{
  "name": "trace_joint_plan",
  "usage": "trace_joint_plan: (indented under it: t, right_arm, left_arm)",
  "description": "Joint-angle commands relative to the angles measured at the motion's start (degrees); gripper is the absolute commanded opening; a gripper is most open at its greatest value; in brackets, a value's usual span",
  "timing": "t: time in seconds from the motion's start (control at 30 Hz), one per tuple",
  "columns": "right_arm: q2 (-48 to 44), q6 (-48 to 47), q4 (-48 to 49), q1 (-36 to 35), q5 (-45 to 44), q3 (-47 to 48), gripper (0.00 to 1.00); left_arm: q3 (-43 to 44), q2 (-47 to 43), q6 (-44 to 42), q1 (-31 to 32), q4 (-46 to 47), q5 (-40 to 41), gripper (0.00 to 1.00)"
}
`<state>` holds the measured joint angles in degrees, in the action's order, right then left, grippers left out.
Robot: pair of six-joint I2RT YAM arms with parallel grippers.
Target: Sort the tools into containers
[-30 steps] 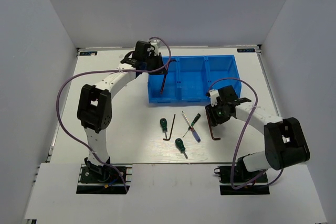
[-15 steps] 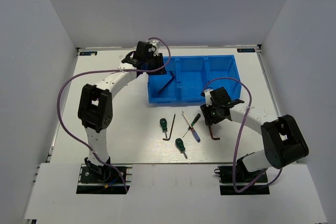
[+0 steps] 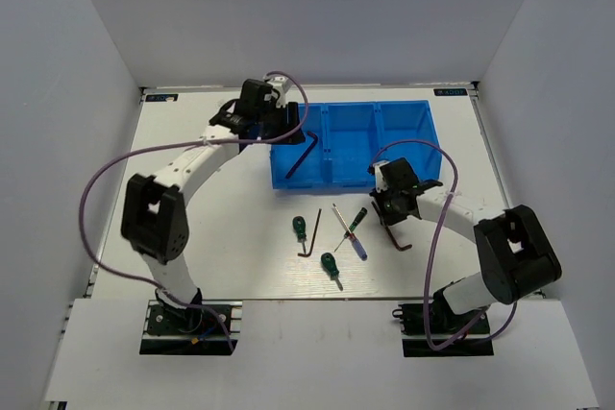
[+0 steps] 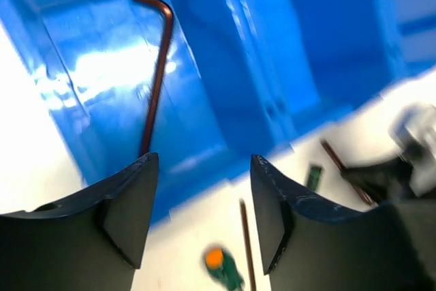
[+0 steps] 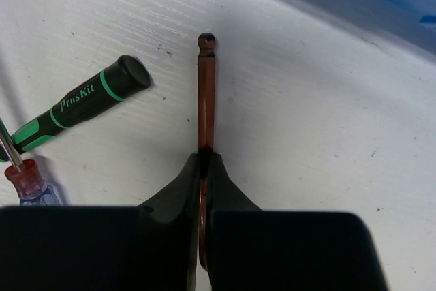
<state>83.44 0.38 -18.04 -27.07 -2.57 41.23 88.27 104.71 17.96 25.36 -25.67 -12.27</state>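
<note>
One dark L-shaped hex key (image 4: 155,80) lies in the bright blue plastic tray (image 3: 404,108). The left gripper (image 4: 201,192) is spread, the right gripper (image 5: 204,163) pinches a second hex key (image 5: 206,93), and five tools (image 3: 330,264) lie outside.

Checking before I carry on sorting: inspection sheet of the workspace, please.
Surface: white table, no spills seen.
Job's things: one hex key in the blue tray's left compartment; on the table, another hex key, two stubby green screwdrivers, two crossed slim screwdrivers.
Clutter: nothing seen.
End effectors: left end effector open above the tray; right end effector shut on a third hex key.
Cables: a purple cable loops off each arm.
Surroundings: grey walls on three sides.
</note>
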Motion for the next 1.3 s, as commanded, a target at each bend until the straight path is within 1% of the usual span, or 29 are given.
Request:
trace_joint_plan:
  t: [0.0, 0.07, 0.1, 0.17, 0.2, 0.23, 0.27, 0.3, 0.33, 0.37, 0.4, 0.47, 0.5, 0.53, 0.57, 0.6, 0.63, 0.67, 0.7, 0.77, 0.8, 0.87, 0.9, 1.03, 1.07, 1.13, 1.17, 1.23, 1.27]
  right_arm:
    - [3.6, 3.2, -5.8, -0.3, 0.2, -0.6, 0.0]
    - [2.1, 1.7, -9.5, -0.1, 1.1, 0.8, 0.0]
    - [1.1, -0.1, -10.5, 0.6, 1.4, 1.2, 0.0]
    - [-5.4, -4.6, -12.8, 0.6, 4.9, 3.3, 0.0]
    - [-7.2, -8.2, -13.0, 1.1, 8.2, 4.0, 0.0]
    - [-13.2, -11.9, -13.9, 1.2, 12.3, 6.6, 0.0]
    - [-14.8, -13.5, -13.7, 1.2, 14.5, 7.6, 0.0]
    - [-18.1, -18.8, -13.4, 1.1, 19.7, 8.6, 0.0]
    - [-18.2, -19.6, -13.2, 1.0, 21.4, 11.0, 0.0]
    - [-18.0, -20.1, -13.2, 0.9, 27.4, 13.9, 0.0]
    - [-17.6, -20.2, -12.9, 0.6, 29.0, 15.3, 0.0]
    - [-11.0, -18.1, -11.4, 0.3, 33.0, 20.8, 0.0]
    - [-3.8, -14.3, -9.9, 0.1, 33.7, 27.0, 0.0]
    - [-1.1, -12.9, -9.2, -0.1, 34.3, 29.5, 0.0]
    - [1.4, -11.4, -7.6, -0.9, 35.2, 32.0, 0.0]
    - [9.2, -6.8, -7.5, -1.3, 35.3, 41.2, 0.0]
    - [11.7, -5.3, -7.4, -2.4, 35.8, 44.6, 0.0]
    - [14.1, -4.1, -7.8, -2.6, 35.7, 47.5, 0.0]
    - [20.8, -0.9, -7.9, -3.2, 34.4, 57.2, 0.0]
    - [25.3, 3.2, -7.8, -4.0, 33.0, 66.2, 0.0]
    - [31.5, 9.5, -7.7, -3.9, 31.7, 71.0, 0.0]
    - [35.1, 12.9, -7.5, -3.8, 31.3, 76.7, 0.0]
    - [38.6, 15.2, -6.5, -3.9, 30.8, 77.8, 0.0]
    - [40.9, 15.9, -2.3, -4.5, 27.4, 78.1, 0.02]
    - [41.4, 16.0, -2.3, -4.5, 26.5, 78.2, 0.1]
    - [42.2, 15.8, -3.7, -4.1, 26.3, 77.9, 0.22]
    - [41.9, 15.4, -3.8, -4.1, 26.2, 77.1, 0.37]
    - [40.6, 15.5, -3.7, -3.4, 26.9, 74.6, 0.47]
    - [39.2, 16.0, -3.0, -3.1, 27.3, 73.2, 0.49]
  left_arm:
    - [-4.7, -11.3, -1.4, 1.0, -0.5, 0.7, 0.66]
    - [-9.9, -15.7, -1.4, 2.2, -1.0, 0.7, 0.62]
    - [-13.3, -17.0, -1.4, 2.2, -1.0, 0.1, 0.55]
    - [-16.6, -20.8, -0.8, 3.3, -1.0, 0.1, 0.44]
    - [-20.2, -22.2, -0.2, 3.3, -1.0, -0.5, 0.37]
    - [-22.0, -23.4, 0.4, 3.8, -0.3, -0.5, 0.24]
    - [-25.2, -24.5, 1.6, 4.3, 0.7, -0.5, 0.19]
    - [-26.8, -26.2, 2.3, 4.3, 1.3, -0.5, 0.16]
    - [-28.1, -26.2, 2.3, 5.0, 1.9, -1.0, 0.15]
    - [-29.0, -26.8, 2.9, 5.0, 1.9, -1.0, 0.15]
    - [-29.6, -26.8, 2.9, 5.7, 2.6, -2.0, 0.15]
    - [-29.6, -24.6, 2.9, 7.1, 2.6, -2.5, 0.3]
    - [-29.0, -23.7, 2.9, 8.5, 2.6, -3.3, 0.36]
    - [-28.3, -22.5, 2.4, 9.3, 2.6, -3.8, 0.4]
    - [-27.6, -21.5, 1.7, 10.0, 2.6, -3.8, 0.48]
    - [-27.0, -19.8, 1.6, 11.4, 1.7, -3.2, 0.51]
    - [-26.5, -19.3, 1.1, 12.0, 1.7, -2.6, 0.54]
    - [-26.5, -19.3, 1.1, 12.5, 1.7, -1.9, 0.54]
    - [-27.3, -19.3, 1.1, 13.4, 2.6, -1.1, 0.55]
    - [-29.7, -20.0, 1.6, 14.1, 4.1, -0.4, 0.55]
    - [-30.9, -20.0, 2.4, 14.1, 5.3, -0.4, 0.55]
    - [-33.6, -20.7, 3.7, 15.7, 8.3, 0.9, 0.55]
    - [-34.1, -20.7, 3.7, 15.7, 9.1, 0.9, 0.55]
    - [-33.9, -18.8, 4.8, 17.7, 10.9, 3.0, 0.55]
    - [-33.3, -18.0, 4.8, 18.5, 10.9, 3.7, 0.55]
    - [-31.9, -14.9, 4.8, 19.3, 10.9, 4.2, 0.55]
    - [-30.5, -13.8, 4.8, 20.1, 10.9, 4.7, 0.55]
    - [-28.3, -10.7, 4.1, 20.8, 10.4, 5.2, 0.55]
    - [-27.7, -9.8, 3.5, 21.5, 9.8, 5.8, 0.55]
